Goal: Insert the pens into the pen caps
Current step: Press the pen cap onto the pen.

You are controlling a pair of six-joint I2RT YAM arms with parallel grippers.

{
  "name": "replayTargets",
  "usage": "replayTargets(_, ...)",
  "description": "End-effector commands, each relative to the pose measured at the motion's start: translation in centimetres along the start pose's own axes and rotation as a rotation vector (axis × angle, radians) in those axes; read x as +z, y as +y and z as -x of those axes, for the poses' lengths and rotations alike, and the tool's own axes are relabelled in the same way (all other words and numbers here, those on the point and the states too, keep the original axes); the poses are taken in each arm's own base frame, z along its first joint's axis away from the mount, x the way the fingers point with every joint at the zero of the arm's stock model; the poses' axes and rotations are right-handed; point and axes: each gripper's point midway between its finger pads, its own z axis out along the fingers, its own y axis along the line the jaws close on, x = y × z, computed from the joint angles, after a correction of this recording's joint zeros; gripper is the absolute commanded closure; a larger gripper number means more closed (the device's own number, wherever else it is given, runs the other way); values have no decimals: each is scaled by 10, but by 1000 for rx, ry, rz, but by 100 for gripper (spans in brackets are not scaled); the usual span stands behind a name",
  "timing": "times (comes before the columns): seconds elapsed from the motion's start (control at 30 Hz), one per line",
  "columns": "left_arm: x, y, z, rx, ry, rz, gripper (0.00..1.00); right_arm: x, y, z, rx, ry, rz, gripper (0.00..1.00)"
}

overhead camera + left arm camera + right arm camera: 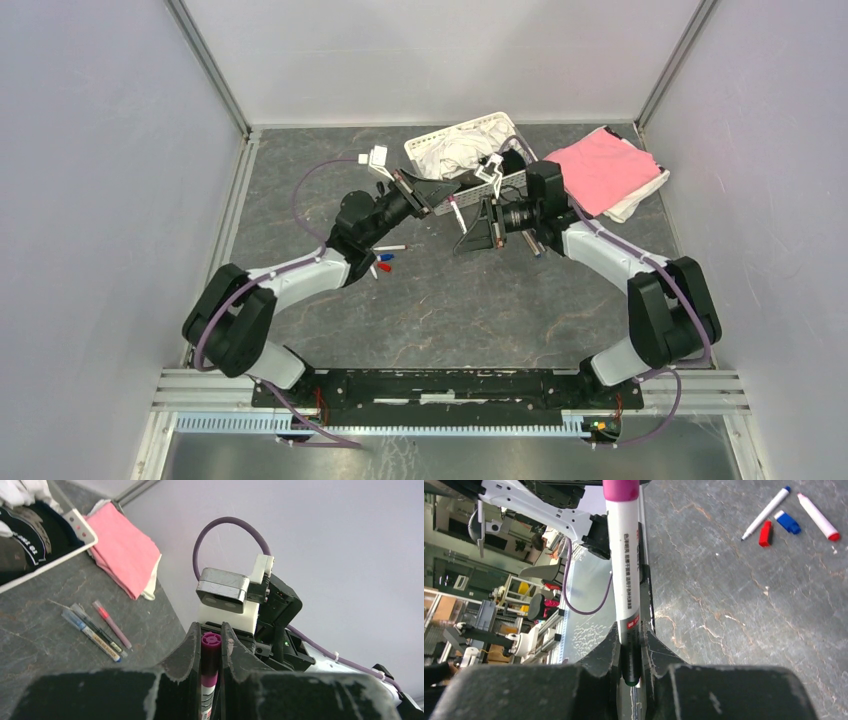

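Note:
A white pen (455, 213) with a magenta cap hangs between my two grippers above the table's middle. My left gripper (210, 647) is shut on the magenta cap (210, 650); it also shows in the top view (443, 198). My right gripper (631, 655) is shut on the same pen's dark rear end (630, 667), and the white barrel (626, 565) runs away from it to the cap (621, 489). On the table lie a blue-tipped pen (766, 512), a red-ended pen (819, 517), a red cap (765, 533) and a blue cap (787, 522).
Three more pens (95, 625) lie side by side near a folded pink cloth (125, 547), which also shows in the top view (600, 170). A white basket (425, 150) of laundry stands at the back. Grey walls close in the table on three sides.

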Motion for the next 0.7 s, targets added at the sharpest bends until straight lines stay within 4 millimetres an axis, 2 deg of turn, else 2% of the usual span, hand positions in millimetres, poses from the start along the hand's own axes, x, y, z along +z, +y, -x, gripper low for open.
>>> replayTargets(0.0, -72, -43, -154, -105, 645, -120, 98, -27, -14, 131, -361, -345, -232, 100)
replayTargets(0.3, -80, -39, -180, -6, 767, -33, 98, -32, -1, 164, -452, -382, -257, 100)
replayTargets(0.47, -98, -23, -193, 72, 812, 58, 98, -39, 25, 186, -510, -459, -200, 100)
replayTargets(0.6, -101, -23, -211, 101, 873, 60, 98, -40, 42, 204, -561, -488, -169, 100)
replayTargets(0.67, -105, -21, -214, 96, 888, 71, 98, -42, 47, 212, -594, -492, -177, 100)
